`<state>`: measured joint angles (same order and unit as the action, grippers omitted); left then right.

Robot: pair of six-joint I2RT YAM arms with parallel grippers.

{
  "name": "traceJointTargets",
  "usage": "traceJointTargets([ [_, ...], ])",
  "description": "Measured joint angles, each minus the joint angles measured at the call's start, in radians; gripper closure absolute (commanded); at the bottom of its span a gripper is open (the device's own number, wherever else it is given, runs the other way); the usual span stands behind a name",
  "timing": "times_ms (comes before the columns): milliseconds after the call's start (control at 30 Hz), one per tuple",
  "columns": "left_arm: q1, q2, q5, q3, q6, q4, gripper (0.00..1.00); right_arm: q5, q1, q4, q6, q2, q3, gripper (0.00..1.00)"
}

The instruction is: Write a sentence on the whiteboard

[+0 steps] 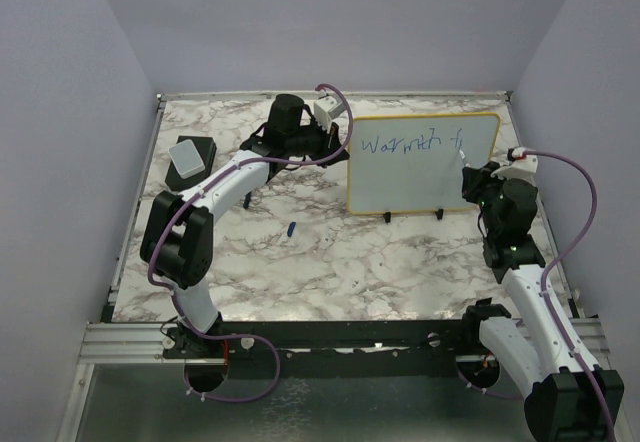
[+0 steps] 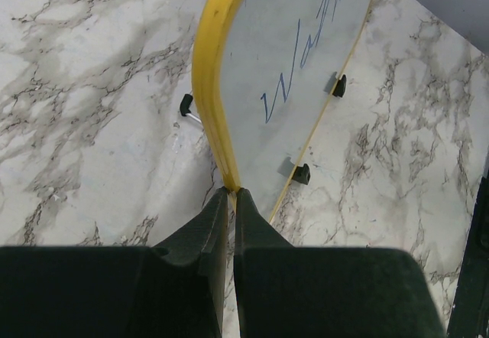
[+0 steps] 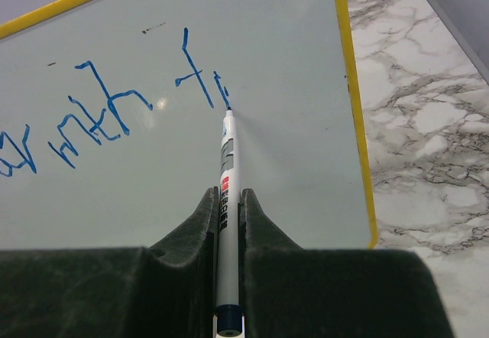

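- Whiteboard (image 1: 420,177) is seen upright on marble table (image 1: 330,262), far-right part, propped on small black feet (image 1: 388,218). Its face is turned twd the arm bases.
- Sentence (image 1: 410,146) is written in thin blue ink along top of board. Approx "Warmth fi" can be read, one line only, and the rest of the face is left blank.
- L gripper (image 2: 233,193): fingers are drawn nearly together and pinched on the yellow frame at the board's left side edge, below the upper-left rounded corner.
- R gripper (image 3: 226,194): jaws are closed on a white marker (image 3: 226,162). The barrel is clamped btwn the pads w/ the tip pointed out front.
- Marker tip is seen touching the board at the end of the last blue stroke, not far from the right frame edge.
- Grey-topped black eraser block (image 1: 190,157) is laid at far-left of table, well apart from board.
- Small blue item (image 1: 291,229) is seen on table nr the board's lower-left corner. It's too small to be identified.
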<state>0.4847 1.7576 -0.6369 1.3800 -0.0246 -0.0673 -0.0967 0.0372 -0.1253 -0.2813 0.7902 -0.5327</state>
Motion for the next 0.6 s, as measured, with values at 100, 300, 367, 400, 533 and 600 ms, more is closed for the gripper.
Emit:
traceJointTargets([
  [100,0.0,0.0,0.0,0.0,0.0,-0.002,1.0,0.0,0.0,0.008,0.0,-0.015,0.0,0.99],
  [300,0.0,0.0,0.0,0.0,0.0,-0.002,1.0,0.002,0.0,0.005,0.002,-0.089,0.0,0.99],
  [367,0.0,0.0,0.0,0.0,0.0,-0.002,1.0,0.001,0.0,-0.003,0.002,-0.092,-0.002,0.99],
  [400,0.0,0.0,0.0,0.0,0.0,-0.002,1.0,0.001,0.0,-0.007,0.002,-0.088,-0.003,0.99],
  [533,0.0,0.0,0.0,0.0,0.0,-0.003,1.0,0.002,0.0,-0.017,0.002,-0.054,-0.007,0.99],
  [600,0.0,0.0,0.0,0.0,0.0,-0.002,1.0,0.002,0.0,-0.018,0.002,-0.045,-0.007,0.99],
])
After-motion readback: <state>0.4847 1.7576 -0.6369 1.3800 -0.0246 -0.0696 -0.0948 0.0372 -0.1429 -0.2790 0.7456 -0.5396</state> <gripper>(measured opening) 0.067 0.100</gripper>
